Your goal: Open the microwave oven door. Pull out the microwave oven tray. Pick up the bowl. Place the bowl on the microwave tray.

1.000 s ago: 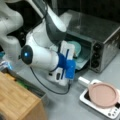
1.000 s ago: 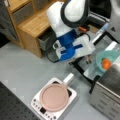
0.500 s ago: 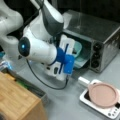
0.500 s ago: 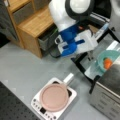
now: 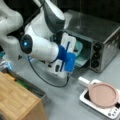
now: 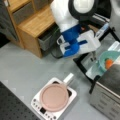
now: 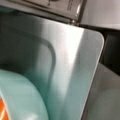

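Bowl (image 6: 108,62) sits on the pulled-out tray (image 7: 72,65) at the oven (image 5: 100,45) mouth, gripper (image 6: 93,53) beside it; finger state unclear. Risk: the arm nudges the bowl, spilling food.

A small white square appliance (image 5: 105,103) is seen low at a front view's right on the grey tabletop (image 5: 65,105); a flat pink round plate (image 5: 103,94) is carried on top of it; a short white handle (image 5: 83,81) is pointed up and left from it; the same appliance (image 6: 52,105) and plate (image 6: 53,96) are found at the bottom of a front view; a wooden shelf unit (image 6: 35,22) is set at the upper left there, with a grey drawer (image 6: 47,40) pulled open beneath; a wooden block (image 5: 17,100) is placed at the lower left.
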